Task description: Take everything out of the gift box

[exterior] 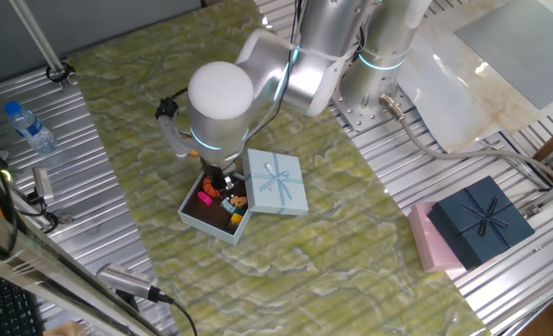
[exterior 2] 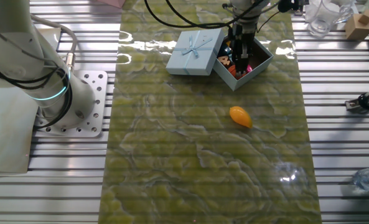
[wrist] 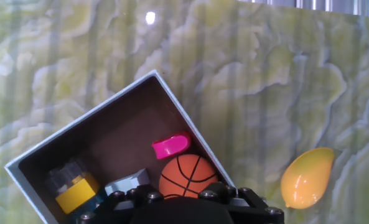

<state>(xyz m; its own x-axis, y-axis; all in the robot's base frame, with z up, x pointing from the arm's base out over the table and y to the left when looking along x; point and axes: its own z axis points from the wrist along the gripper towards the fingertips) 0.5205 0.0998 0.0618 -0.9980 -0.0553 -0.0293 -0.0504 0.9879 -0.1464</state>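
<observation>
Your claw point(exterior 2: 241, 62) hangs over the gift box point(wrist: 103, 134). In the hand view, the basketball point(wrist: 187, 175) lies in the box just ahead of it, with the curved piece point(wrist: 171, 147) beyond that and a block point(wrist: 76, 193) off to the left. The mango-like fruit point(wrist: 307, 177) lies to the right, outside the box wall on the mat point(wrist: 265, 74). The lid point(exterior 2: 195, 52) rests beside the box.

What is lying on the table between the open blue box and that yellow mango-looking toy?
Nothing. In the other fixed view, only bare green marbled table cover lies between the gift box and the mango toy; the hand view shows the same.
</observation>
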